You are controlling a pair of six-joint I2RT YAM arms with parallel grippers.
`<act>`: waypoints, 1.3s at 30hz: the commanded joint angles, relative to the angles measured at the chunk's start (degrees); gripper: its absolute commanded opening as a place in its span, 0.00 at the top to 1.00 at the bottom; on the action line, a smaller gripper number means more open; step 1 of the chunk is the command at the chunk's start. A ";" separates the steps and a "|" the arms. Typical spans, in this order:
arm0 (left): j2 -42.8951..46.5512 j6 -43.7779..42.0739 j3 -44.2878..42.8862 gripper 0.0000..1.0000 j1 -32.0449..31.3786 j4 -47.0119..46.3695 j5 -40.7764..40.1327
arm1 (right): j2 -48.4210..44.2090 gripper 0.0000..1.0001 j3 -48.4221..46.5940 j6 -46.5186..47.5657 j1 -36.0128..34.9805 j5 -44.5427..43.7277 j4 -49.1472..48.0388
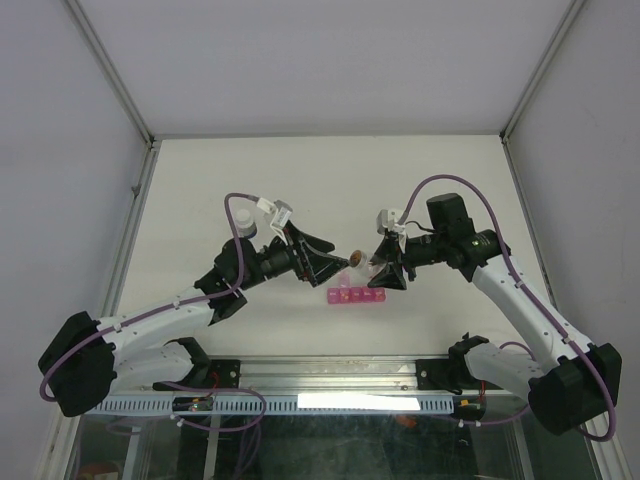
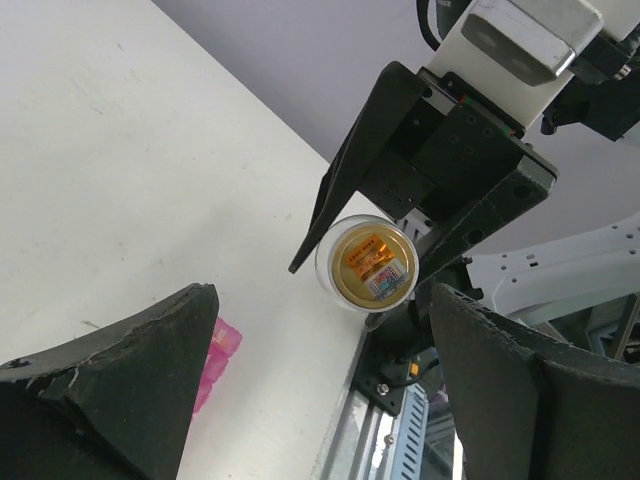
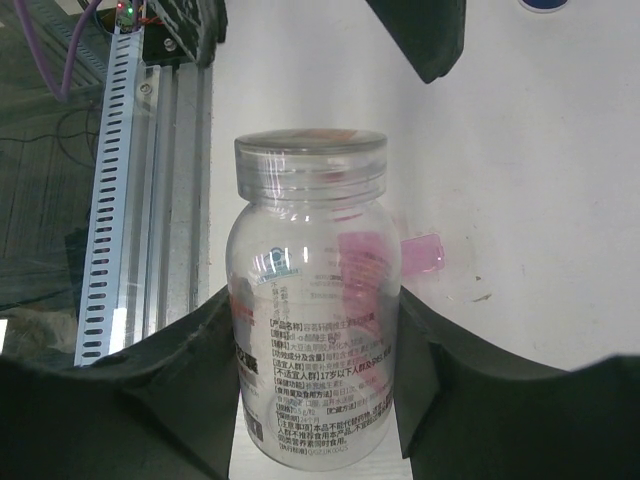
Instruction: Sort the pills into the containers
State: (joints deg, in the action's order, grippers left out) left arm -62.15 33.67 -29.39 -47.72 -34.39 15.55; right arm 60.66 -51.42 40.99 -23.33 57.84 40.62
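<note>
- Right gripper (image 1: 386,272) clamps the bottle (image 3: 312,330), centre frame; left gripper (image 1: 335,268) gapes open
- An off-centre bite on the lid (image 3: 310,165) could twist the bottle loose

White arm links (image 1: 160,325), bulky black joints (image 1: 75,360), looping purple cables (image 1: 240,195), black wedge-shaped claw fingers (image 2: 120,380), small white wrist cameras (image 1: 280,212)

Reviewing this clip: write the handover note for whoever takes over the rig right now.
Right tool: shut on the bottle, held off the table, cap on.
Left tool: open, empty, facing the cap.
Organiser: on the table below the tools.
Done: bottle picked up.
Left: uncap, get pills out, sort them into the organiser; none visibly sorted yet.
</note>
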 commanded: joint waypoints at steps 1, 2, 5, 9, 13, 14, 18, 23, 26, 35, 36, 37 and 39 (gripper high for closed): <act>2.00 4.36 -4.29 0.11 -2.53 5.04 -3.50 | -0.48 1.00 -1.47 -0.52 0.16 0.69 -2.26; 1.91 3.62 -5.15 0.12 -3.29 6.32 -5.13 | -0.44 1.00 -1.42 -0.48 0.20 0.71 -2.27; 0.66 2.14 -7.69 0.13 -5.31 9.51 -7.14 | -0.38 1.00 -1.42 -0.48 0.21 0.69 -2.28; -1.63 -0.25 -11.43 0.13 -7.81 13.14 -9.80 | -0.37 1.00 -1.51 -0.48 0.20 0.69 -2.29; -3.72 -0.85 -13.14 0.22 -8.04 13.75 -8.53 | -0.46 1.00 -1.49 -0.48 0.22 0.69 -2.25; -4.22 -0.98 -13.55 0.25 -8.04 14.00 -8.28 | -0.46 1.00 -1.48 -0.48 0.22 0.69 -2.27; -5.74 -1.47 -14.84 0.36 -8.05 14.69 -6.59 | -0.54 1.00 -1.44 -0.49 0.19 0.77 -2.21; -7.02 -2.44 -15.59 0.61 -8.01 14.05 -3.07 | -0.55 1.00 -1.49 -0.43 0.21 0.81 -2.19; -7.52 -5.17 -14.63 0.72 -8.00 11.15 1.58 | -0.55 1.00 -1.45 -0.41 0.22 0.78 -2.20; -8.62 -9.04 -14.95 0.73 -7.21 11.08 5.81 | -0.55 1.00 -1.47 -0.48 0.22 0.78 -2.21; -8.81 -8.98 -15.23 0.71 -7.21 11.37 5.84 | -0.50 1.00 -1.50 -0.48 0.22 0.73 -2.21; -8.92 -9.00 -15.38 0.71 -7.23 11.46 6.12 | -0.50 1.00 -1.49 -0.48 0.20 0.70 -2.19; -9.12 -8.98 -15.51 0.71 -7.22 11.61 6.64 | -0.55 1.00 -1.48 -0.48 0.20 0.75 -2.21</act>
State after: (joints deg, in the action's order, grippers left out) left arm -70.81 27.51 -42.70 -54.26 -21.45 15.16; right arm 60.71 -51.42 41.32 -23.18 56.14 41.06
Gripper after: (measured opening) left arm 0.415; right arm 0.544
